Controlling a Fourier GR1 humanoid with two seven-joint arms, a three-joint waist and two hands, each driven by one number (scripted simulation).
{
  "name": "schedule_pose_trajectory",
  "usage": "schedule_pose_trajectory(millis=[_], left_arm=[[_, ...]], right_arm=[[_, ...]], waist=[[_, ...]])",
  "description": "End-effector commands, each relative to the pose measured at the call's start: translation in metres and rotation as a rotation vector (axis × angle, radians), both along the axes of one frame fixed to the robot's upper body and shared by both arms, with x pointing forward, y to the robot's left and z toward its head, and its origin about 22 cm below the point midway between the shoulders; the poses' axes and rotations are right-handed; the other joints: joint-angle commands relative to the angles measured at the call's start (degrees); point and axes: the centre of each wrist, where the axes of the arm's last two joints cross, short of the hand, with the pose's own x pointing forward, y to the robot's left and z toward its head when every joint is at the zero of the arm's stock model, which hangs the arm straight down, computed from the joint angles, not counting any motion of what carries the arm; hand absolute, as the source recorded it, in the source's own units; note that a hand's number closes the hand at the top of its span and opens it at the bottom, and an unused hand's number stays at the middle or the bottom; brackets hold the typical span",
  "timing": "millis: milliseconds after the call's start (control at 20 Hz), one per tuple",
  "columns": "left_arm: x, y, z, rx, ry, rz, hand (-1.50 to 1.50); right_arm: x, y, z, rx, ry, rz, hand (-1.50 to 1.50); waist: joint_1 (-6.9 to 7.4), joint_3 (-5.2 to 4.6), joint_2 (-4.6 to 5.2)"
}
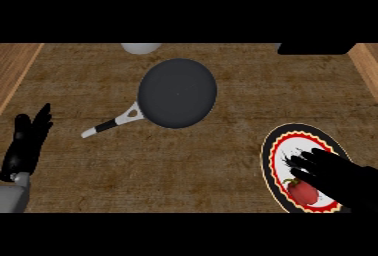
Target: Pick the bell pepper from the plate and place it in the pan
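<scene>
We see the red bell pepper on the plate at the lower right of the frame. Our right hand is over it, fingers spread apart, not holding it. The dark pan sits in the upper middle. Our left hand rests open at the left edge.

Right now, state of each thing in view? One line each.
pan: empty, handle toward lower left.
bell pepper: on the plate, not lifted.
plate: holds the pepper.
right hand: over the plate, fingers spread, open.
left hand: resting open at left edge.
</scene>
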Motion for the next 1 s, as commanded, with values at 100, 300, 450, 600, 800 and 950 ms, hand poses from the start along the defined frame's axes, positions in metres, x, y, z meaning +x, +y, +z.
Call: schedule_pose_trajectory(millis=[100, 300, 450, 600, 800, 950], left_arm=[[0.004, -0.011, 0.010, -0.012, 0.013, -0.008, 0.00], [-0.004, -0.013, 0.005, -0.014, -0.008, -0.001, 0.00], [-0.002, -0.013, 0.007, -0.008, 0.003, -0.003, 0.00], [0.003, -0.008, 0.002, -0.023, -0.003, 0.000, 0.00], [0.012, -0.007, 0.005, -0.008, -0.003, 0.009, 0.00], [0.008, -0.002, -0.007, -0.016, 0.023, -0.004, 0.00]], right_arm=[[-0.007, -0.010, -0.027, -0.114, 0.025, -0.034, -1.50], [0.003, 0.013, -0.052, -0.113, -0.005, -0.035, -1.50], [-0.023, 0.011, -0.054, -0.159, -0.050, -0.064, -1.50], [-0.014, 0.012, -0.062, -0.161, -0.043, -0.059, -1.50], [0.007, 0.010, -0.078, -0.190, -0.020, -0.062, -1.50], [0.005, 0.009, -0.090, -0.185, -0.017, -0.040, -1.50]], waist=[[-0.10, 0.06, -0.02], [0.41, 0.05, 0.04], [-0.14, 0.04, -0.05], [-0.06, 0.03, 0.04], [0.09, 0.03, 0.11], [-0.01, 0.03, 0.09]])
